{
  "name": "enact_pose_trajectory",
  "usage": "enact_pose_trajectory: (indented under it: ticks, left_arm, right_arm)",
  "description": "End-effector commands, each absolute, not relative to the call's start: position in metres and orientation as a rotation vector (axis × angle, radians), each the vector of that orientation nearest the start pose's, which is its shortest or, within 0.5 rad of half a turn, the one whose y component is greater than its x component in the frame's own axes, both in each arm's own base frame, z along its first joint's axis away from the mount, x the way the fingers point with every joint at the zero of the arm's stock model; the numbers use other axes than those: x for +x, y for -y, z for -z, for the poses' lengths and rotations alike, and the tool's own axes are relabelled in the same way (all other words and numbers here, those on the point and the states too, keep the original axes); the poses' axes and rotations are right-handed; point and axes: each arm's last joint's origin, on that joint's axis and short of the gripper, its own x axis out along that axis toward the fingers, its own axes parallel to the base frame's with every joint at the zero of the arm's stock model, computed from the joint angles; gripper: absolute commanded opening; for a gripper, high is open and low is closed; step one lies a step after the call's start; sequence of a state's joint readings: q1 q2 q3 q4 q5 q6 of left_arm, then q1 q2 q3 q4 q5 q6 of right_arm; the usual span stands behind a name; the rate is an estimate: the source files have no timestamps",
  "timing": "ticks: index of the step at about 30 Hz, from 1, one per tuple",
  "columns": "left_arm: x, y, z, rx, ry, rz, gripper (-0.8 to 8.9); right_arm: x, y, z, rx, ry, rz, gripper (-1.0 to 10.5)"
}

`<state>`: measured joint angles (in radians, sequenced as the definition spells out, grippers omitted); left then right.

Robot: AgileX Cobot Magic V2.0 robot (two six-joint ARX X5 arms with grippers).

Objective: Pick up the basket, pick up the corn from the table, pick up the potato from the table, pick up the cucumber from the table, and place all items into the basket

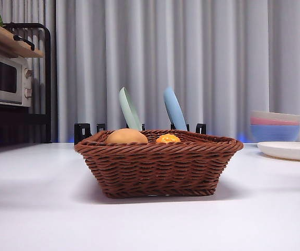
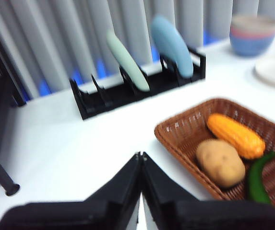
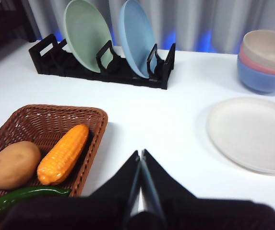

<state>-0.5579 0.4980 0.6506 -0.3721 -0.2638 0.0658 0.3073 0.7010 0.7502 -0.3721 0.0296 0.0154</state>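
Note:
The brown wicker basket [image 1: 160,170] stands on the white table in the middle of the front view. In it lie the tan potato [image 1: 126,136], the orange-yellow corn [image 1: 168,138] and the dark-green cucumber [image 2: 256,176], the last hidden in the front view. The wrist views show all three inside the basket [image 2: 185,127] [image 3: 46,117]: potato [image 2: 221,162] [image 3: 11,164], corn [image 2: 236,135] [image 3: 63,154], cucumber [image 3: 24,195]. My left gripper [image 2: 141,155] is shut and empty, above the table beside the basket. My right gripper [image 3: 140,154] is shut and empty, beside the basket's other side.
A black dish rack [image 3: 103,69] holds a green plate [image 1: 130,109] and a blue plate [image 1: 174,109] behind the basket. Stacked bowls [image 1: 275,125] and a white plate [image 1: 291,150] stand at the right. A toaster oven [image 1: 3,78] on a shelf is at the left.

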Motion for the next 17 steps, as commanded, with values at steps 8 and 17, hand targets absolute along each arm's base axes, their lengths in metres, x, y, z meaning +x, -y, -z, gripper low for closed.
enact_pose_trajectory:
  ticks: [8,17]
  left_arm:
    - [0.108,0.058,-0.301,0.154,-0.231,0.299,-0.04]
    - [0.093,0.041,-0.294,0.220,-0.210,0.285,-0.03]
  right_arm:
    - [0.145,-0.045,-0.313,-0.021,-0.332,-0.266,-0.2]
    - [0.145,-0.045,-0.313,-0.022,-0.335,-0.266,-0.2]
